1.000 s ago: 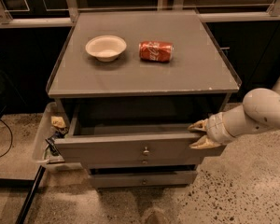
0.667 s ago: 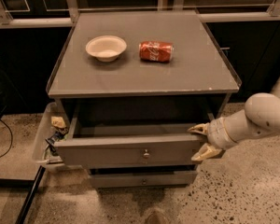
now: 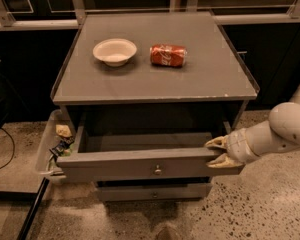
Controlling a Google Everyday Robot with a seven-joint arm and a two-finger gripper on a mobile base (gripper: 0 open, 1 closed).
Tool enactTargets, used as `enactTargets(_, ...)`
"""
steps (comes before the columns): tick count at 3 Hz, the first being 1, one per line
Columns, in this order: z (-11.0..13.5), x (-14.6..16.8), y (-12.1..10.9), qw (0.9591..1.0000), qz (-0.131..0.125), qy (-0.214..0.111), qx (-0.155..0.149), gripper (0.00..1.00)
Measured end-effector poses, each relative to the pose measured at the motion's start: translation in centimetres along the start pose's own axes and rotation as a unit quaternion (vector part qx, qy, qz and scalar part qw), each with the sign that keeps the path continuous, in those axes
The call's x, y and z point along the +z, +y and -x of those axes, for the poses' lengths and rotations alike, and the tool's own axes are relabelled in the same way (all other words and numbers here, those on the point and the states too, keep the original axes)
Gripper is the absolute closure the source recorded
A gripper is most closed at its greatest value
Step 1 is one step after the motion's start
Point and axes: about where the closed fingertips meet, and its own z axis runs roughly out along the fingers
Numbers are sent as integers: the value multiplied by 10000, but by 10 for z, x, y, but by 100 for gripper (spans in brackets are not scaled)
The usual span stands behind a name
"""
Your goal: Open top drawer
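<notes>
Beneath the grey counter (image 3: 215, 76), the top drawer (image 3: 120, 165) has slid slightly further out, practically open, with the lower-right end effector (image 3: 219, 152) grasping its right end.

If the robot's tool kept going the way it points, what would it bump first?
The top drawer: the tool points left, at the right end of its front, seemingly gripping it.

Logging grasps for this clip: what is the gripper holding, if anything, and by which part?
The gripper pinches the wide grey top drawer by the right end of its front panel, not the small round metal knob.
</notes>
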Motion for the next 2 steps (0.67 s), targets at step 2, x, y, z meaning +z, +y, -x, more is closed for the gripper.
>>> enactTargets(2, -1, -7, 12, 10000, -6, 19, 27, 100)
